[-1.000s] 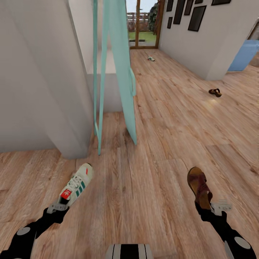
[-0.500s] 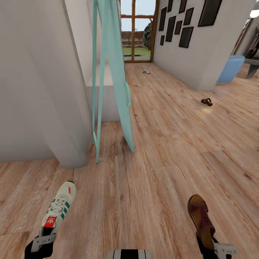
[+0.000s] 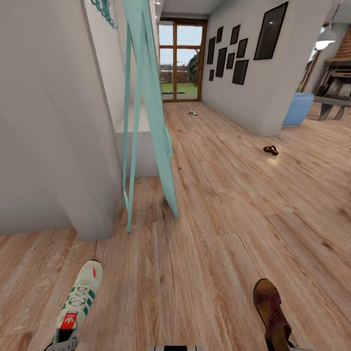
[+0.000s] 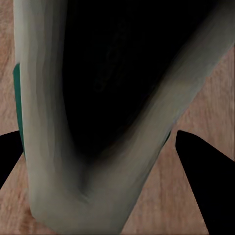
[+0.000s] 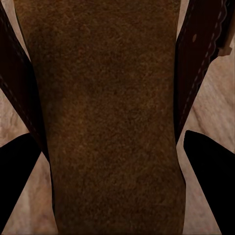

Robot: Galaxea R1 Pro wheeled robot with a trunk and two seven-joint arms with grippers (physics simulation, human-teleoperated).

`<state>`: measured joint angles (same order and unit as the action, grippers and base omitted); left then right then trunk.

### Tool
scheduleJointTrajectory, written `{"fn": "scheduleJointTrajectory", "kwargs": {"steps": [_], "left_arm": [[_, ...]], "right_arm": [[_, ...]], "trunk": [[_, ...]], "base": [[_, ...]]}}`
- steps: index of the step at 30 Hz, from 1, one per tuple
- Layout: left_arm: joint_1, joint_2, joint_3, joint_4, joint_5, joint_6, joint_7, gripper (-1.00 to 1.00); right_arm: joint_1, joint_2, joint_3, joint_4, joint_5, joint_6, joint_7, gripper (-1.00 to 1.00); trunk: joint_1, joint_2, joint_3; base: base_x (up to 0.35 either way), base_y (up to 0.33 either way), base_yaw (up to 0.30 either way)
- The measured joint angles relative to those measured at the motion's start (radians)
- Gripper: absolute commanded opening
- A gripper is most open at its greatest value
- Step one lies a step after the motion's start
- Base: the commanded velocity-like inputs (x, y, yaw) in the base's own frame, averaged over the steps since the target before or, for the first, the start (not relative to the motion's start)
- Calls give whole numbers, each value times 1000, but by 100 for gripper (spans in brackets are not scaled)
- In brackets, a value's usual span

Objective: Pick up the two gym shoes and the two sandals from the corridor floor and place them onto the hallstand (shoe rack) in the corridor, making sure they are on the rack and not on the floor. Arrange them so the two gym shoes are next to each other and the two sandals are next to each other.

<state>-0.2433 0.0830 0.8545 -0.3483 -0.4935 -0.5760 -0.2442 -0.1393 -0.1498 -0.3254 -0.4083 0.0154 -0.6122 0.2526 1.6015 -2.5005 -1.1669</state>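
two dark fingertips (image 4: 200, 166) of the left gripper (image 4: 98, 161) sit either side of the heel opening of a white gym shoe (image 3: 78, 302), closed on it; in the head view that shoe hangs at the lower left, toe pointing away, green stripes and red tongue patch showing. the right gripper (image 5: 110, 166) likewise has its fingers (image 5: 208, 166) closed around the heel end of a brown sandal (image 3: 270, 312), whose tan footbed runs between them in the right wrist view; the head view has this sandal at the lower right, toe forward. both shoes are held over the corridor floor (image 3: 219, 219), light wood planks. farther out, a second sandal (image 3: 271, 150) lies on the floor at the right, near a white wall corner, well apart from the held one. the second gym shoe (image 3: 193, 113) lies far down the corridor, near the glazed door (image 3: 179, 61). a mint green standing frame (image 3: 148, 107) leans beside a grey wall (image 3: 48, 122) at the left. dark picture frames (image 3: 239, 48) hang on the right wall.
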Motion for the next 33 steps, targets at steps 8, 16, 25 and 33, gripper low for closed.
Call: {"fn": "scheduleJointTrajectory", "kwargs": {"steps": [8,16,25,33], "left_arm": [[0,0,0,24,2,-5,0,-100],[0,0,1,26,2,-6,0,-100],[0,0,2,26,2,-6,0,-100],[0,0,1,26,1,-6,0,-100]], "right_arm": [[0,0,0,5,-1,2,1,-100],[0,0,1,5,0,2,2,-100],[0,0,2,7,2,1,2,-100],[0,0,1,7,2,2,0,-100]], "trunk": [[-20,36,40],[-51,92,77],[-82,148,114],[-82,148,117]], "base": [[0,0,-57],[0,0,-4],[0,0,0],[0,0,0]]}}
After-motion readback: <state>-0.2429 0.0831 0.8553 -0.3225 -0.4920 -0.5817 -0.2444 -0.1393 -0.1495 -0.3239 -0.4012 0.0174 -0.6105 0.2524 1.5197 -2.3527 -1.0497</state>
